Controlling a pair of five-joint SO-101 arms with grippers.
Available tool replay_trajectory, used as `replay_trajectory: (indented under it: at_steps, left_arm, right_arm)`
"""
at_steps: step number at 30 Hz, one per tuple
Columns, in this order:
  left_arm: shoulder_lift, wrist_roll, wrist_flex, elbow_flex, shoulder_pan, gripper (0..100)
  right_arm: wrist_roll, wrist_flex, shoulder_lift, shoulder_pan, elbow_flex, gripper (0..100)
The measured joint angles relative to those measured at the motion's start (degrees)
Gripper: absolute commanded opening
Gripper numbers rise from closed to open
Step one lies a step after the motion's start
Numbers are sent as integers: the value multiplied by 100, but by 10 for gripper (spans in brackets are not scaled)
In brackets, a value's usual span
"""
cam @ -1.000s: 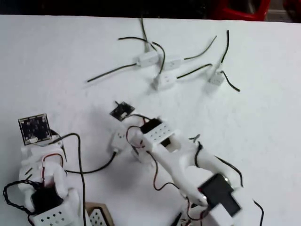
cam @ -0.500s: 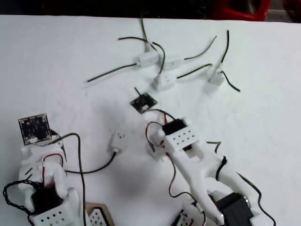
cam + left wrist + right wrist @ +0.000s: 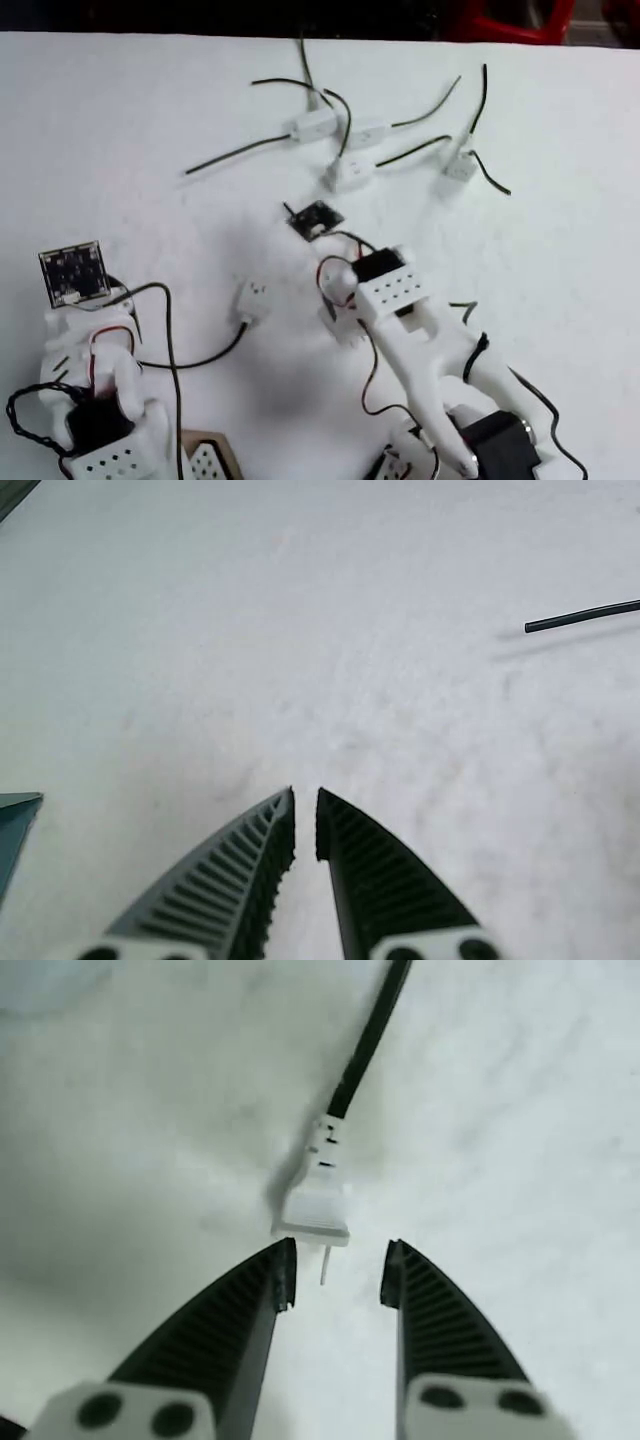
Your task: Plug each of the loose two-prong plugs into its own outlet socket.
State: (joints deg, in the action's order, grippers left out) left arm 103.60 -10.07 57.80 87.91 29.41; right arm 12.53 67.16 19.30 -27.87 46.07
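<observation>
One plug (image 3: 315,1210) noted; judged light, stiff, best pinched across body. Right gripper (image 3: 338,1260) jaws apart, left gripper (image 3: 305,800) nearly together.

The bench (image 3: 110,110) is a plain white surface with a faintly mottled, slightly uneven finish. Its far edge runs straight across the top of the high view. Past that edge lies a dark strip (image 3: 180,14) in which nothing can be made out. Also beyond the far edge, toward the far right corner, sits a glossy red object (image 3: 512,18) with rounded forms, cut off by the frame; what it is cannot be told. At the near edge, left of the middle, a tan, angular piece (image 3: 224,446) shows partly, like cardboard or wood. In the left wrist view, a flat teal piece (image 3: 14,828) with a sharp corner lies at the frame's edge.
</observation>
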Motion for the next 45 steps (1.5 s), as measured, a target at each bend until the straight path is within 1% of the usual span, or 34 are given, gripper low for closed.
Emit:
replay_trajectory:
  at_steps: [5, 9, 13, 18, 23, 27, 29, 32, 34, 41, 45]
  left_arm:
    - [0, 0, 0, 0, 0, 62]
    - [0, 0, 0, 0, 0, 62]
    - [0, 0, 0, 0, 0, 62]
    - [0, 0, 0, 0, 0, 62]
    - [0, 0, 0, 0, 0, 62]
    - [0, 0, 0, 0, 0, 62]
    - [0, 0, 0, 0, 0, 62]
    - [0, 0, 0, 0, 0, 62]
    - [0, 0, 0, 0, 0, 62]
    - [0, 0, 0, 0, 0, 62]
    - [0, 0, 0, 0, 0, 62]
  right_arm:
    - [0, 26, -44, 114, -97, 135]
    - [-18, -167, -589, 105, -123, 135]
    - [-299, -422, -1134, 105, -352, 134]
    - [-571, -404, -1433, 97, -633, 134]
    - [-607, -457, -1547, -246, -642, 134]
    - [-607, -492, -1846, -308, -642, 133]
    - [-642, -466, -1952, -343, -703, 104]
    - [-800, -466, -2022, -299, -703, 18]
    - [-835, -484, -2040, -281, -703, 24]
    - [-800, -404, -1670, -299, -633, 17]
    - [-281, -229, -1222, -299, -633, 17]
